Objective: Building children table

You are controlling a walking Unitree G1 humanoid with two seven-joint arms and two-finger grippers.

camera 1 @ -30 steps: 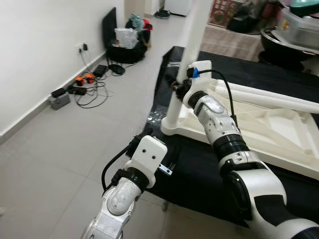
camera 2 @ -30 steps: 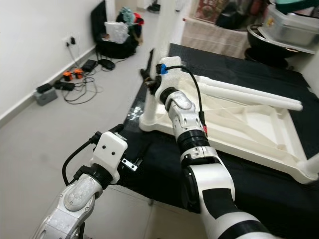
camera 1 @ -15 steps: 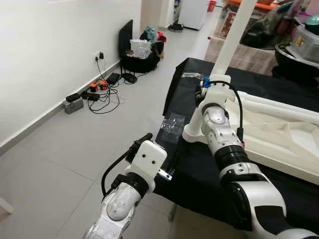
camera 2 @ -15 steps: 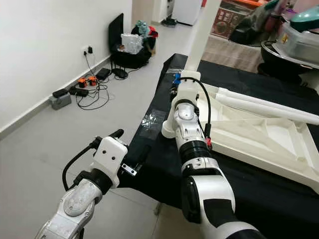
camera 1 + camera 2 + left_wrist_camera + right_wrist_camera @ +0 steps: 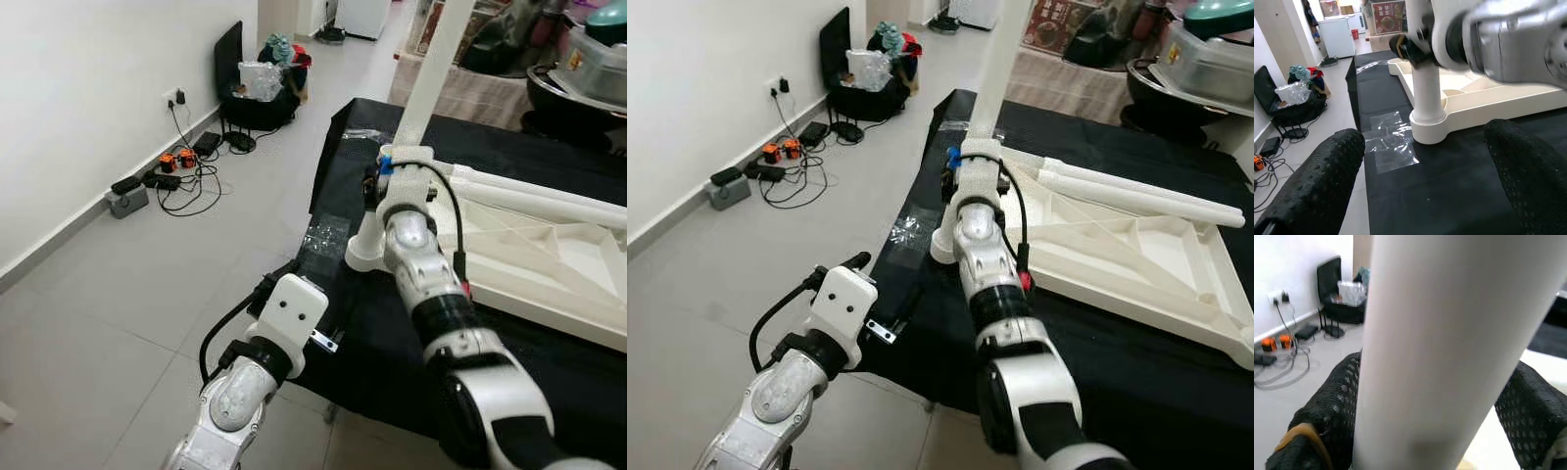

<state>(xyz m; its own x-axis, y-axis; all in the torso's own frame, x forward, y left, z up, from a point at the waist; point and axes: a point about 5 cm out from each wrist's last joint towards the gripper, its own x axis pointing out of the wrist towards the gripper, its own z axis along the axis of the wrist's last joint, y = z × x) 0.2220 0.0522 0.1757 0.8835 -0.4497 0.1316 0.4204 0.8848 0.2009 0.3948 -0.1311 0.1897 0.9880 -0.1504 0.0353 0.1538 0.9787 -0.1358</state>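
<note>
Tabletop: white plastic tabletop [image 5: 1136, 259] lies upside down on black cloth [image 5: 1117, 362].
Leg: 1 white leg [image 5: 428, 73] stands upright in its corner socket; 2 more legs [image 5: 1136, 201] lie across the underside.
Right gripper: right gripper [image 5: 1440, 406], fingers [image 5: 1334, 401] clasped around the upright leg.
Left gripper: left gripper [image 5: 1420, 176], fingers spread, holding nothing, near the cloth's edge.
Floor: cables [image 5: 171, 176] by the wall.

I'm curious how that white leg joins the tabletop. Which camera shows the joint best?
The left wrist view: the leg stands in its corner socket on the tabletop. Eye views have the right arm partly covering it; the right wrist view has just bare shaft between pincer fingers.
</note>
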